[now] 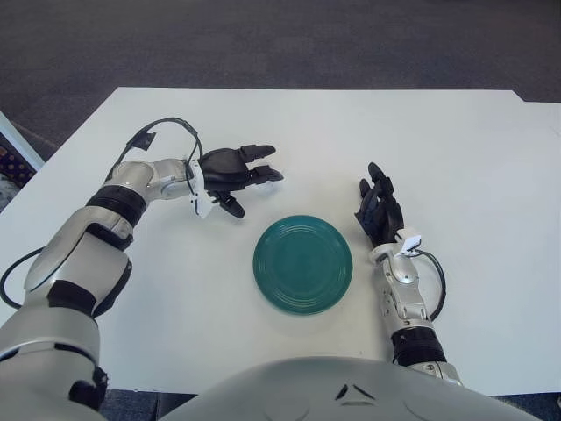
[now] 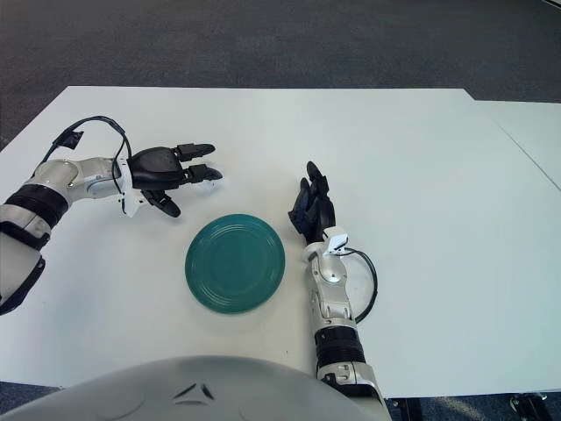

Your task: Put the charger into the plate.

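Covering charger (image 1: 263, 180) beneath left hand (image 1: 235, 171)

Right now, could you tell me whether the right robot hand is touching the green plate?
Apart. The left eye view shows bare white table between the right robot hand and the plate.

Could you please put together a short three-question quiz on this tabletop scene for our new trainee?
1. True or false: the small white charger block already lies in the round teal plate.
2. Which hand is over the charger: (a) the left hand, (b) the right hand, (c) neither?
3. Fill in: the right hand shows just to the ___ of the plate on the white table.

Key:
1. False. The plate holds nothing, and the charger peeks out under the left hand's fingers, beyond the plate's far-left edge.
2. (a). It does not yet grip the charger.
3. Right.
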Robot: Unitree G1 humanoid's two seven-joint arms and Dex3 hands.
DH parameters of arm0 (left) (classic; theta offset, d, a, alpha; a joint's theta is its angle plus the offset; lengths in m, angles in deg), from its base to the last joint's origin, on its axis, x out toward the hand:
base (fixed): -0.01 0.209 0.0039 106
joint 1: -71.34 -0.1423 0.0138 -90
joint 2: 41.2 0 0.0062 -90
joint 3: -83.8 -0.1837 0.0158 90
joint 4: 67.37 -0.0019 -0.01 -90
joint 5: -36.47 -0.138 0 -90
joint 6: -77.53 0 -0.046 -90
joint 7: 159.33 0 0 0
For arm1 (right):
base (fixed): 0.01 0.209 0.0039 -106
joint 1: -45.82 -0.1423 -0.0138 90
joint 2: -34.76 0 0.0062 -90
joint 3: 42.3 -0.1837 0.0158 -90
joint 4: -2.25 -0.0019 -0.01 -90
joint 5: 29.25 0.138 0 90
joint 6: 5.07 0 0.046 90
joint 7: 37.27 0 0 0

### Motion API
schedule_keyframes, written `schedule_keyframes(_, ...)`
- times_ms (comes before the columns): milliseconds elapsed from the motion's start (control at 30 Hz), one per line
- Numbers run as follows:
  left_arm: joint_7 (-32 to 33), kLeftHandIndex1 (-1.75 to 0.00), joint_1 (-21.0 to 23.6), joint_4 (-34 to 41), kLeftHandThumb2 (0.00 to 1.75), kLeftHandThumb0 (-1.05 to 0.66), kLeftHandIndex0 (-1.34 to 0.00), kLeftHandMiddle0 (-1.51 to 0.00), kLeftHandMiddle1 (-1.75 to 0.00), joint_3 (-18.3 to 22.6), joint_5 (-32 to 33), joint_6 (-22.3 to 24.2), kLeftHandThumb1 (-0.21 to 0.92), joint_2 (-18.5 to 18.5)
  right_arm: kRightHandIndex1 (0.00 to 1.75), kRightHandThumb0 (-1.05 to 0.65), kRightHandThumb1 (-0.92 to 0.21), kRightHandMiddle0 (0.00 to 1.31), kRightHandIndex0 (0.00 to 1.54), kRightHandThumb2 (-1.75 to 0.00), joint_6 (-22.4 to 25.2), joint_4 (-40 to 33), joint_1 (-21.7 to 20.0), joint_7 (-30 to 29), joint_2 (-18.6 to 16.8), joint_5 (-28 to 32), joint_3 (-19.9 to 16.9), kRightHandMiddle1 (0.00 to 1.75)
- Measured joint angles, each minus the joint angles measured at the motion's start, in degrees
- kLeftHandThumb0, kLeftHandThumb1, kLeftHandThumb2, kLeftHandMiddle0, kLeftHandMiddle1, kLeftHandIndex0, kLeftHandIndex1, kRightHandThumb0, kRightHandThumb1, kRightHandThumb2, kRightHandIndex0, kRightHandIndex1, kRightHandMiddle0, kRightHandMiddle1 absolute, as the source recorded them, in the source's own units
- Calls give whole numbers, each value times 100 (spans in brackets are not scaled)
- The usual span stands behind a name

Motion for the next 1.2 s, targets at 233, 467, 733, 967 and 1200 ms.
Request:
schedule_keyframes(233, 89, -58, 84, -229, 40, -105, 0, 0, 0, -43, 13, 198, 92, -189, 0, -98, -92, 0, 4, -88, 0, -11, 0, -14, 0, 0, 26, 19)
schedule_keyframes(467, 106, -58, 135, -341, 42, -105, 0, 0, 0, -41, 76, 405, 92, -286, 1, -97, -92, 0, 6, -86, -94, 45, 2, -12, -2, 7, 41, 21)
schedule_keyframes(733, 207, -55, 147, -522, 42, -105, 0, 0, 0, -36, 121, 684, 92, -382, 1, -97, -92, 0, 8, -86, -173, 90, 4, -33, -3, -8, 70, 21)
schedule_keyframes(967, 398, -54, 186, -620, 42, -105, 0, 0, 0, -60, 105, 1019, 92, -463, 0, -96, -92, 0, 8, -89, -300, 170, 2, -56, -3, -63, 96, 15)
schedule_keyframes(1200, 416, -51, 240, -732, 45, -105, 0, 0, 0, -54, 133, 1313, 92, -627, 0, -97, -92, 0, 5, -92, -659, 443, -46, -7, -3, -188, 170, 10)
